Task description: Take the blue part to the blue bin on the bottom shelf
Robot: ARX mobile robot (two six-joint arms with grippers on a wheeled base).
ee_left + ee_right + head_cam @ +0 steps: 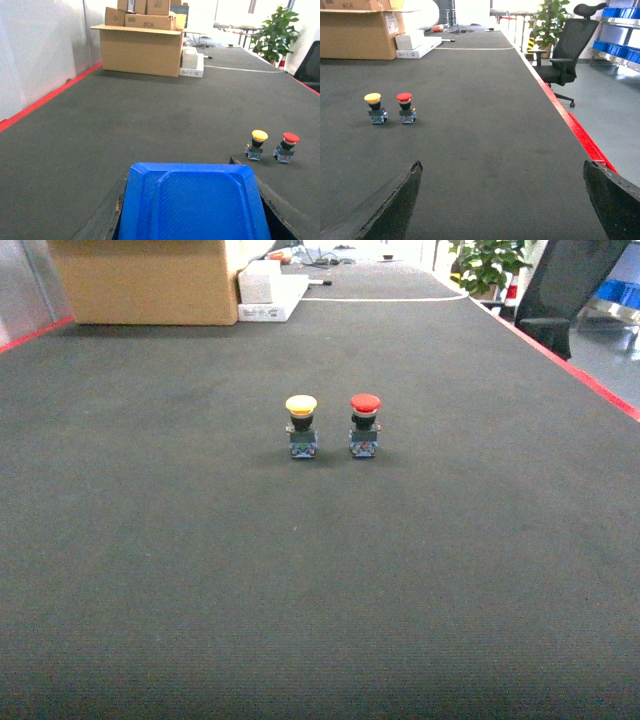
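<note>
A wide blue part (192, 205), moulded plastic with bevelled corners, fills the bottom of the left wrist view. My left gripper (180, 170) is shut on it, with one dark finger (112, 212) along its left side and the other against its right side. My right gripper (502, 164) stands open over the bare dark mat, nothing between its fingers (395, 200). Neither gripper shows in the head view. The bottom shelf is only partly in view, and I cannot tell which blue bin is meant.
A yellow push button (301, 426) and a red push button (364, 425) stand side by side mid-mat. Cardboard boxes (142, 42) and a white box (268, 292) sit at the far end. Red edging (580, 132) marks the right edge. Beyond it are an office chair (565, 52) and a rack with blue bins (617, 47).
</note>
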